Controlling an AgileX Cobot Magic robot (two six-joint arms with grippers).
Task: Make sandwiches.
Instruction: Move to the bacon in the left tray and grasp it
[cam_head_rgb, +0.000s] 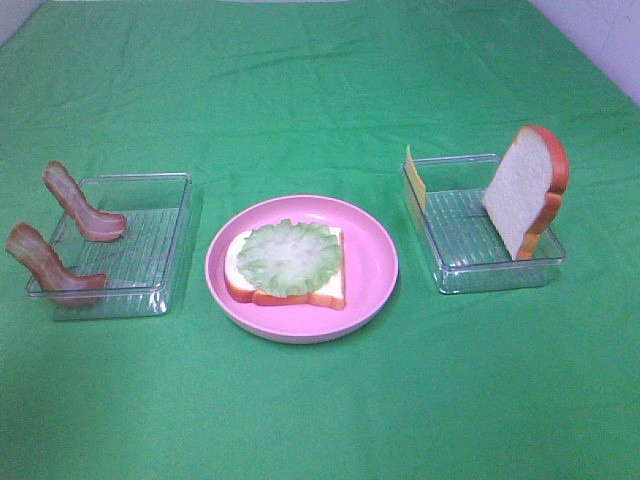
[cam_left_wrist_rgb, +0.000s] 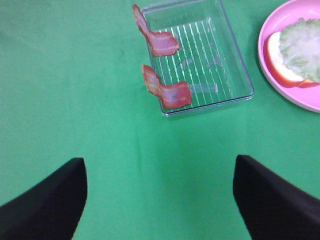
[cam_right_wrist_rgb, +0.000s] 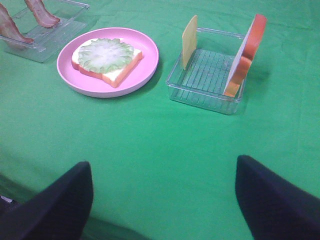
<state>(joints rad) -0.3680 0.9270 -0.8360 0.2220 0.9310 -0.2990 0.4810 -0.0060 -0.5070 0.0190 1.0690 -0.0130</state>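
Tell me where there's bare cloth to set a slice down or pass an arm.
Bare green cloth runs along the whole near strip in front of the pink plate and both trays, and the far strip behind them. Tight: the gaps between plate and left tray, plate and right tray.

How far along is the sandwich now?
Done: a white bread slice with orange-brown crust lies on the round pink plate, green lettuce leaf on top. In hand: nothing; left hand and right hand are open. Remaining: two reddish-brown bacon strips in one clear plastic tray, the yellow cheese slice and second bread slice in the other tray.
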